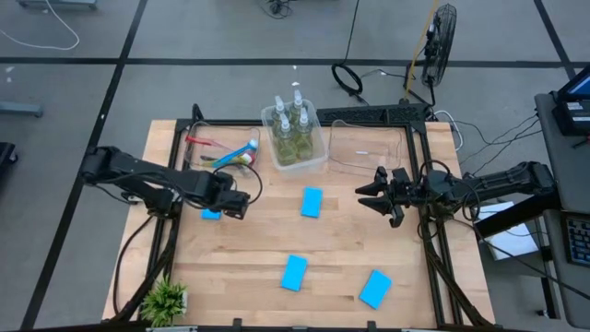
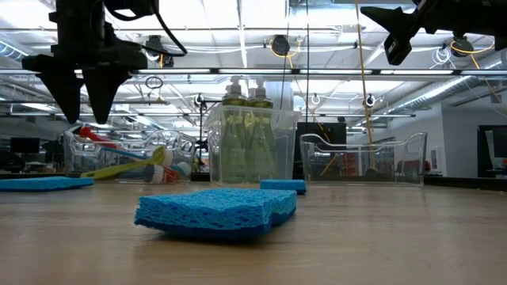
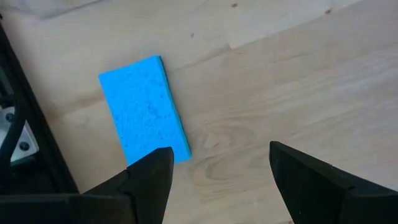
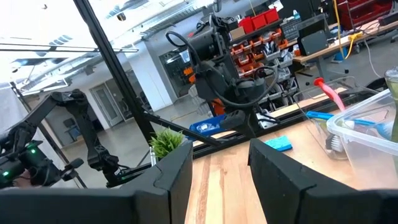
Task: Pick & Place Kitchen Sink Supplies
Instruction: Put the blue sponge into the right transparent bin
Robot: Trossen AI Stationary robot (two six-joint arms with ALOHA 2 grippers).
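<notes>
Sponges, four light-blue rectangles, lie on the wooden table (image 1: 258,249) in the high view: one (image 1: 211,214) partly hidden under the left gripper (image 1: 241,205), one (image 1: 312,202) mid-table, one (image 1: 294,272) nearer the front edge, one (image 1: 375,289) toward the front right; the yellow-green soap bottles with white pumps (image 1: 292,124) stand together in a clear plastic bin (image 1: 318,157); the long-handled brushes (image 1: 226,152) lie in another clear bin to its left; an empty-looking clear bin (image 1: 369,148) sits to the right; the right gripper (image 1: 369,198) hangs above bare wood near that bin, holding nothing; a small green potted plant (image 1: 166,300) stands at the front left corner.

Low view: the left gripper (image 2: 81,111) points down with fingers parted, clear of the table, above a sponge (image 2: 43,183) at the left; another sponge (image 2: 215,210) lies closest to the camera; the right gripper (image 2: 394,36) is high up.

Left wrist view: the dark fingers (image 3: 152,180) stand well apart and empty; one fingertip overlaps the sponge's (image 3: 144,107) near end.

Right wrist view: the fingers (image 4: 171,171) are partly open, gripping nothing.
</notes>
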